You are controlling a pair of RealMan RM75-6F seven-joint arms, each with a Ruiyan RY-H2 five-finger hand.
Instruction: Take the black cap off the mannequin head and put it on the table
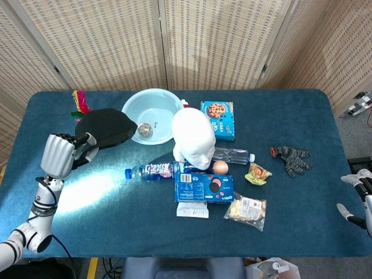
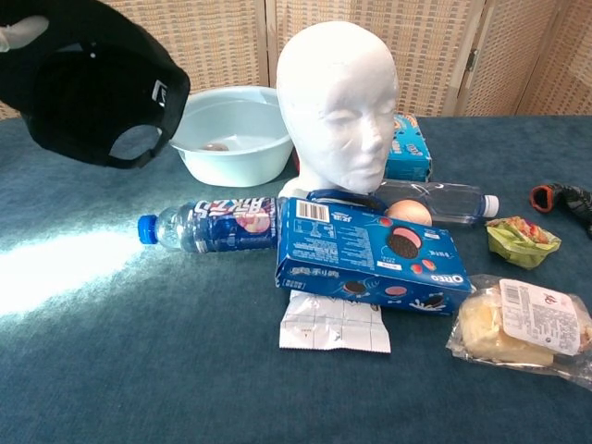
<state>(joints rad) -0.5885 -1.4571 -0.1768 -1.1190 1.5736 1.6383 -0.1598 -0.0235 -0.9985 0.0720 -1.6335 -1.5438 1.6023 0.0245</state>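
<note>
The left hand (image 1: pixel 58 153) pinches the black cap (image 1: pixel 104 128) by its edge, the cap hanging just beyond the fingers toward the light-blue basin (image 1: pixel 152 103), above the table (image 1: pixel 302 192) near its left edge. The mannequin head (image 1: pixel 193 139) stands bare. Setting down calls for lowering straight onto open cloth. The right hand (image 1: pixel 359 195), empty with fingers apart, waits off the right edge.

Blue table (image 1: pixel 302 133) bears mannequin head (image 1: pixel 195 139); basin (image 1: pixel 152 110); Oreo box (image 1: pixel 204 188)
</note>
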